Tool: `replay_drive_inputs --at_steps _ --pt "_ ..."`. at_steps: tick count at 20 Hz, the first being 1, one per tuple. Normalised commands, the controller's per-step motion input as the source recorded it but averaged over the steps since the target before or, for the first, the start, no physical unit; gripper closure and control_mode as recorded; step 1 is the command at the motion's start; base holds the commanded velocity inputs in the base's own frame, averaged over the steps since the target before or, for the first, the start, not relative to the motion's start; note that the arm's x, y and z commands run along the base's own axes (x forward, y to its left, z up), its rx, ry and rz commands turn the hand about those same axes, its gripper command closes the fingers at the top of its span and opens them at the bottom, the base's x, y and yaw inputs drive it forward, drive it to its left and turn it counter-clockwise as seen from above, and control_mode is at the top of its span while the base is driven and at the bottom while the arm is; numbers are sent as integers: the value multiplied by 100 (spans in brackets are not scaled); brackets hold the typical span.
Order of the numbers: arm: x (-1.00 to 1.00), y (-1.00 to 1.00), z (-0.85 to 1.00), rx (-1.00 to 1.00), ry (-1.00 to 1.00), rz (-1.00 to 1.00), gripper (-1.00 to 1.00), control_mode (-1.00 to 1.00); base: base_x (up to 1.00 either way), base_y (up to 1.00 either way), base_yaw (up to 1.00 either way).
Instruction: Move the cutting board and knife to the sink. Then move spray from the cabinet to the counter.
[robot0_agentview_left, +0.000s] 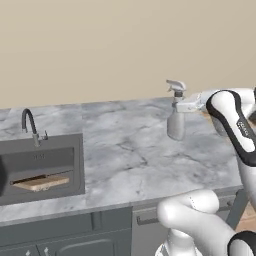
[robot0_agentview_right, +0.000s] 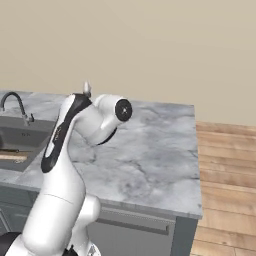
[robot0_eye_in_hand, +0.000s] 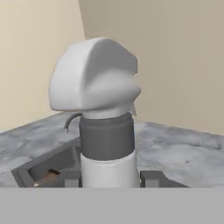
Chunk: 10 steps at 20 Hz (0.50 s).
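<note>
Spray (robot0_eye_in_hand: 103, 118), a small pale plastic bottle, is probably handling light and stiff but a little slick, so the neck just under the trigger head looks the best place to hold it. The gripper (robot0_eye_in_hand: 109, 178) is clasping it there, jaws partly closed, fingertips (robot0_eye_in_hand: 151, 178) pressing either side, while the bottle is hanging upright just above the counter (robot0_agentview_left: 130, 150), well right of the sink (robot0_agentview_left: 40, 170) holding the cutting board (robot0_agentview_left: 42, 182).

White arm bent at the elbow and reaching forward, wrist level, gripper (robot0_eye_in_hand: 109, 178) pointing sideways, fingers (robot0_eye_in_hand: 151, 178) closed on the neck of the spray (robot0_agentview_left: 176, 120)
</note>
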Motion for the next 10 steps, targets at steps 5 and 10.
replay_drive_inputs --at_steps 5,10 --pt "69 42 -51 -13 5 31 100 -100 0 0 0" --pt "42 29 -70 -9 3 30 100 -100 0 0 0"
